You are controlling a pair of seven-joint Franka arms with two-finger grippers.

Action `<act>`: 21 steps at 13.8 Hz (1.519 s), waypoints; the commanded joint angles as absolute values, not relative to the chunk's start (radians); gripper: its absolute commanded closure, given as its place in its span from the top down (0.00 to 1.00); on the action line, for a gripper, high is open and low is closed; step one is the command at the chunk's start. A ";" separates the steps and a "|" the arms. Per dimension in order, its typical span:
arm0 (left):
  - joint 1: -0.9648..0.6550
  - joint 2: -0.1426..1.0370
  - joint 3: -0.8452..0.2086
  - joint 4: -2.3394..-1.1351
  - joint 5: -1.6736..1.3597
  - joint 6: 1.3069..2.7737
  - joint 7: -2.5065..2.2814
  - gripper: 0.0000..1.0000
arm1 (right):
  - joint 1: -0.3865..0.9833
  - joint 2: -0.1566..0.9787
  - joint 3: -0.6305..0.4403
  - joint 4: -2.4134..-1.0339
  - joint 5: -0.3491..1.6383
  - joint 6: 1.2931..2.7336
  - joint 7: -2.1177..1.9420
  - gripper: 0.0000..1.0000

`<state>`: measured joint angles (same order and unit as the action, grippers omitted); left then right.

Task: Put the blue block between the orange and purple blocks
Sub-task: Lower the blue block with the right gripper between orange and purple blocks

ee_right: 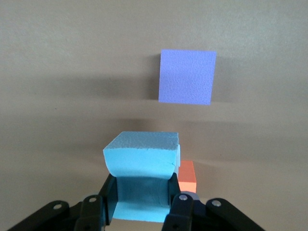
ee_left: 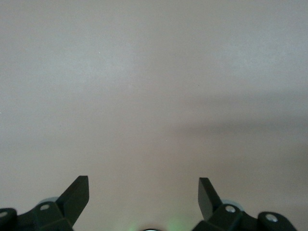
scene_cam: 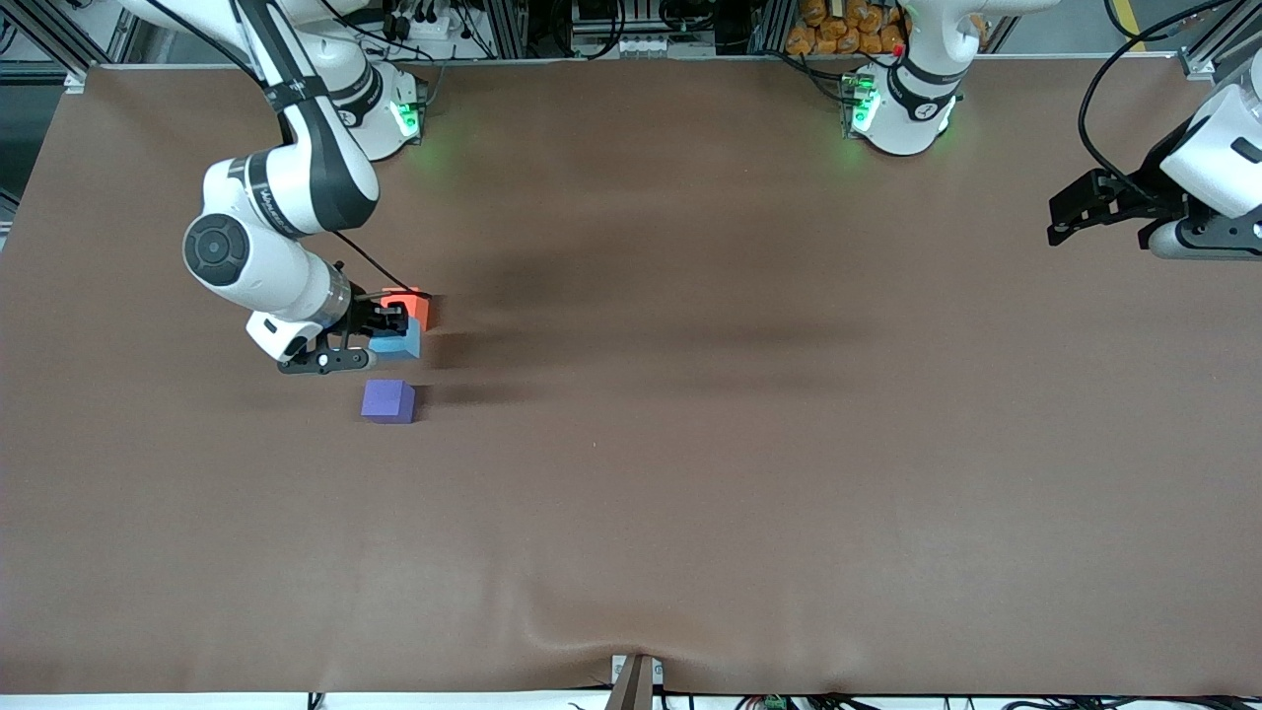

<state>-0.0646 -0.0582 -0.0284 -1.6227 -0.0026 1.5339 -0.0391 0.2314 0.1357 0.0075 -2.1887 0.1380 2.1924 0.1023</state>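
Observation:
My right gripper (scene_cam: 386, 333) is shut on the sky-blue block (scene_cam: 399, 343) and squeezes its sides in. It holds the block well above the table, in the gap between the orange block (scene_cam: 418, 304) and the purple block (scene_cam: 387, 400), close beside the orange one. In the right wrist view the blue block (ee_right: 142, 154) sits between the fingers of the gripper (ee_right: 141, 184). There the purple block (ee_right: 186, 77) lies ahead and the orange block (ee_right: 187, 176) shows partly beside the fingers. My left gripper (scene_cam: 1063, 222) is open and empty and waits at the left arm's end of the table (ee_left: 143, 182).
The brown table cover (scene_cam: 690, 444) lies flat at the edge nearest the front camera. The left wrist view shows only bare cover (ee_left: 154, 96).

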 commanded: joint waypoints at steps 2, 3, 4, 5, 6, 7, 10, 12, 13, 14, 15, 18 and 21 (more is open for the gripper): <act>-0.057 -0.054 -0.035 -1.612 0.009 1.539 -0.032 1.00 | 0.210 0.095 0.018 -2.247 0.152 2.244 0.069 0.00; -0.057 -0.052 -0.035 -1.612 0.011 1.539 -0.032 1.00 | 0.200 0.098 0.018 -2.253 0.152 2.264 0.048 0.00; -0.057 -0.052 -0.035 -1.612 0.009 1.539 -0.032 1.00 | 0.181 0.100 0.018 -2.273 0.152 2.293 0.013 0.00; -0.057 -0.052 -0.035 -1.612 0.009 1.539 -0.032 1.00 | 0.160 0.100 0.018 -2.296 0.152 2.330 -0.029 0.00; -0.057 -0.052 -0.035 -1.612 0.009 1.539 -0.032 1.00 | 0.150 0.101 0.018 -2.313 0.152 2.350 -0.041 0.00; -0.057 -0.052 -0.035 -1.612 0.009 1.539 -0.032 1.00 | 0.150 0.103 0.018 -2.319 0.152 2.359 -0.041 0.00; -0.057 -0.054 -0.035 -1.612 0.009 1.539 -0.032 1.00 | 0.152 0.112 0.020 -2.329 0.153 2.384 -0.040 0.00; -0.057 -0.052 -0.034 -1.614 0.009 1.539 -0.032 1.00 | 0.153 0.123 0.020 -2.330 0.155 2.405 -0.040 0.00; -0.057 -0.052 -0.034 -1.614 0.009 1.539 -0.032 1.00 | 0.155 0.129 0.020 -2.335 0.153 2.424 -0.040 0.00; -0.057 -0.052 -0.034 -1.612 0.011 1.539 -0.032 1.00 | 0.158 0.141 0.020 -2.344 0.153 2.450 -0.040 0.00; -0.057 -0.054 -0.034 -1.614 0.011 1.539 -0.032 1.00 | 0.160 0.150 0.020 -2.350 0.155 2.470 -0.040 0.00; -0.057 -0.052 -0.034 -1.614 0.009 1.539 -0.032 1.00 | 0.163 0.172 0.021 -2.368 0.155 2.514 -0.038 0.00; -0.057 -0.054 -0.034 -1.614 0.011 1.539 -0.032 1.00 | 0.166 0.195 0.023 -2.375 0.156 2.542 -0.029 0.00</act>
<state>-0.0645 -0.0568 -0.0283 -1.6228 -0.0025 1.5339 -0.0391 0.1650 0.1889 0.0165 -2.3438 0.1391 2.4689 -0.0050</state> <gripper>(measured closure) 0.000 0.537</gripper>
